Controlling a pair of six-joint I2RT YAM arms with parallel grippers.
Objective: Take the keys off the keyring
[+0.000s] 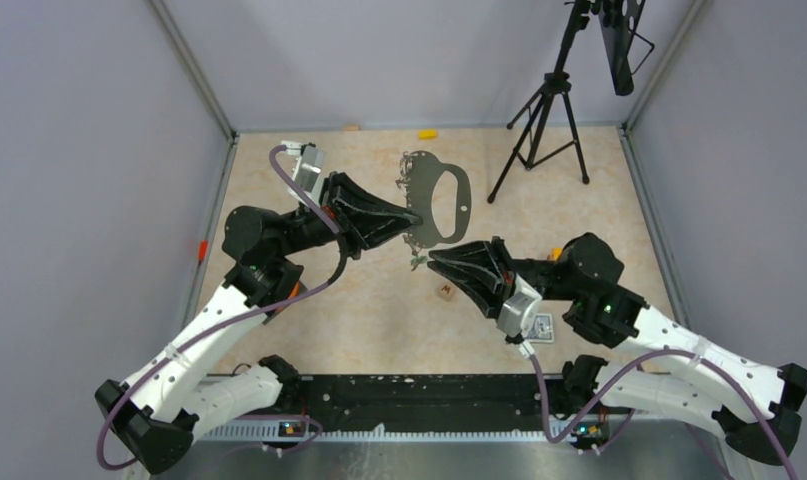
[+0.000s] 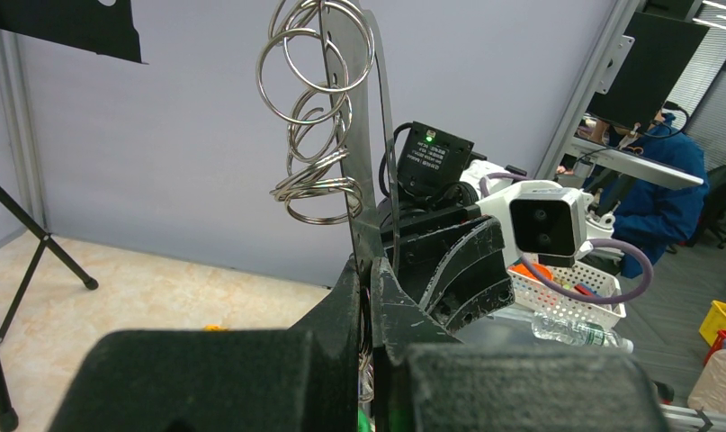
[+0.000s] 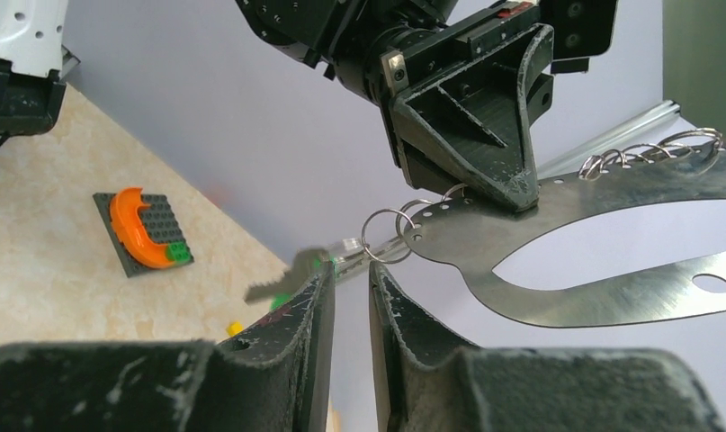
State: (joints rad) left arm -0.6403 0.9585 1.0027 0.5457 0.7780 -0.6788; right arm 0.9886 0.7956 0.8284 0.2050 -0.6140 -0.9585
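The keyring [image 1: 416,185], a flat grey D-shaped plate, is held off the table by my left gripper [image 1: 416,214], which is shut on its lower edge. In the left wrist view the plate [image 2: 363,135] rises edge-on from between the shut fingers, with wire split rings [image 2: 314,108] threaded through its holes. The keys [image 1: 416,262] dangle below it. In the right wrist view a silvery key [image 3: 282,281] and a bit of green head hang from rings [image 3: 386,236] at the plate's tip [image 3: 449,238]. My right gripper [image 3: 350,268] is slightly open just under them, with the key against its left fingertip.
A small brown cube [image 1: 446,292] lies on the table under the grippers. A black tripod [image 1: 544,120] stands at the back right and a yellow piece [image 1: 428,133] by the back wall. A dark stud plate with an orange piece [image 3: 143,229] lies near my left arm.
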